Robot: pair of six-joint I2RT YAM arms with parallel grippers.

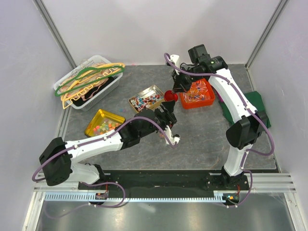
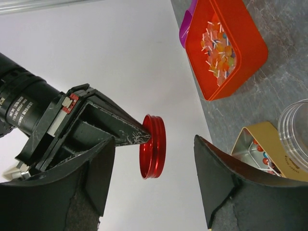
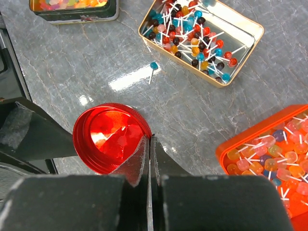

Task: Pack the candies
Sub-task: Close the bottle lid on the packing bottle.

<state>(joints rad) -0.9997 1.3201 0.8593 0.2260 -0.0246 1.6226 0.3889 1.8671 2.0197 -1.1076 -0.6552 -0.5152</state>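
The left tool [image 2: 155, 138] stands wide astride the red lid [image 3: 103, 137], which the right tool [image 3: 150, 142] pinches by its rim. It looks like a hand-over: the left must close squarely before the right lets go. Farther off, candies [image 3: 185, 29] lie in a gold tin [image 3: 243, 41] at 9 o'clock of the lid and an orange tray [image 3: 224, 151] at 3.

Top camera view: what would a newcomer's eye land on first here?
The red lid, pinched at its rim by the right hand near mid-table, with the open left hand straddling it. Next come the orange tray of lollipops at back right, and the tangle of bright hangers in the far-left basket.
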